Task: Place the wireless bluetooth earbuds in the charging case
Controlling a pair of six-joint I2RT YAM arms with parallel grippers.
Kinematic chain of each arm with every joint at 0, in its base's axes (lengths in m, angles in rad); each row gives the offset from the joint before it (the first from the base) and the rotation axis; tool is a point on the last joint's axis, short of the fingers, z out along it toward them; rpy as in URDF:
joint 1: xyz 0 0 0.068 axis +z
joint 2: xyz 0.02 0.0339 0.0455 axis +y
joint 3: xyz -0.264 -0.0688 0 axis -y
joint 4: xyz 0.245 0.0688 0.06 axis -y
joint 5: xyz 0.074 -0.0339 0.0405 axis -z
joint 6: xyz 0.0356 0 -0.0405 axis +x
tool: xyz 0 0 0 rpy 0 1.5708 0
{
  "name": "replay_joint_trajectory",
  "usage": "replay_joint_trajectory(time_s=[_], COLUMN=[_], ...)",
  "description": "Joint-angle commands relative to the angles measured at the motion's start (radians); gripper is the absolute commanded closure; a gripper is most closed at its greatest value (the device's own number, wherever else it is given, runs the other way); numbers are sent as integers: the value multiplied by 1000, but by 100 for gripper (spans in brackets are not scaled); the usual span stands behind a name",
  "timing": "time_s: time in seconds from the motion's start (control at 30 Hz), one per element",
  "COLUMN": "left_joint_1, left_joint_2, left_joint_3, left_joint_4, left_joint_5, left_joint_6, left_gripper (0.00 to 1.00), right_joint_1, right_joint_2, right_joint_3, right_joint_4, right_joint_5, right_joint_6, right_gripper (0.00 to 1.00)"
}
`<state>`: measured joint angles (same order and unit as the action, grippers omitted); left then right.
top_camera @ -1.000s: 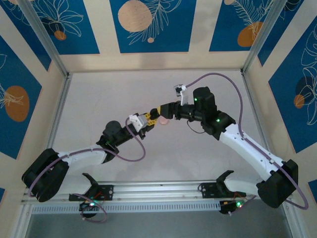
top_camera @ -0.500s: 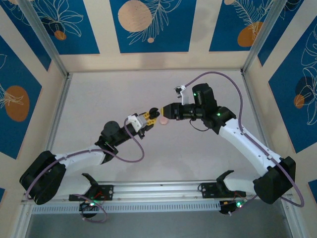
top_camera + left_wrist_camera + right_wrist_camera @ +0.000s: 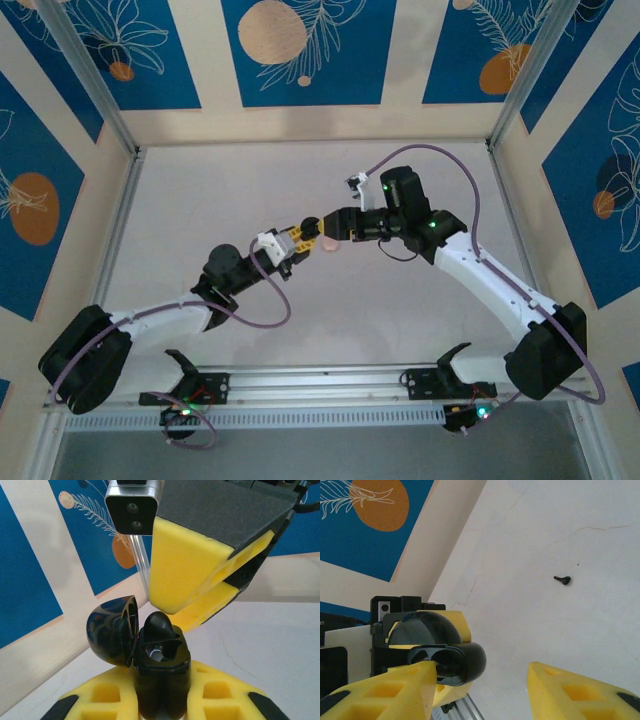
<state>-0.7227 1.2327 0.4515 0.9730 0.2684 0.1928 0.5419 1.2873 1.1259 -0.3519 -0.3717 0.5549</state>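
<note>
Left gripper [image 3: 161,700] is clamped on the charging case [image 3: 161,667], squeezing its lower body, and the lid [image 3: 111,632] is swung open to one side. A black earbud [image 3: 159,626] sits in the top of the case, poking up. Right gripper [image 3: 480,675] is right up against the case with its jaws apart and nothing between them. One of its yellow fingers [image 3: 190,565] hovers just above that earbud. A second earbud [image 3: 563,580] lies loose on the surface [image 3: 530,535], well beyond the right gripper. From above, a pink disc [image 3: 331,244] lies just beside the right gripper's tip.
</note>
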Motion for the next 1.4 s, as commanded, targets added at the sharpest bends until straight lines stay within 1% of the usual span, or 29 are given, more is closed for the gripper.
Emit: replay_joint_trajectory(time_s=[0.0,0.17,0.3,0.37,0.47,0.53,0.7,0.83,0.97,1.1,1.23,1.37], left_joint_1=[-12,-12,-2,15,62,100,199,321,433,535,619,677], left_joint_2=[-27,-43,-64,-79,-112,-143,-246,-332,-395,-430,-449,-446], left_joint_3=[-8,-12,-25,-36,-62,-71,-84,-122,-129,-131,-145,-151], left_joint_4=[10,1,-17,-32,-52,-114,-313,-400,-503,-586,-600,-599], left_joint_5=[18,-5,-50,-86,-108,-135,-198,-215,-190,-156,-113,-75], left_joint_6=[0,-1,-25,-63,-125,-163,-251,-361,-426,-474,-514,-528], left_gripper=[84,84,84,84,84,84,84,84,84,84,84,84], right_joint_1=[4,4,6,9,9,8,21,62,102,115,142,164], right_joint_2=[11,20,3,-15,-21,4,154,294,461,618,760,900], right_joint_3=[32,34,41,49,64,91,212,306,457,610,716,849], right_joint_4=[-8,-100,-99,-75,-70,-104,-234,-289,-383,-457,-474,-539], right_joint_5=[-14,40,44,48,80,98,108,119,147,119,96,101], right_joint_6=[7,-18,-37,-51,-74,-84,-37,-17,-82,-58,-1,10], right_gripper=[51,53,53,50,48,48,50,52,53,53,53,54])
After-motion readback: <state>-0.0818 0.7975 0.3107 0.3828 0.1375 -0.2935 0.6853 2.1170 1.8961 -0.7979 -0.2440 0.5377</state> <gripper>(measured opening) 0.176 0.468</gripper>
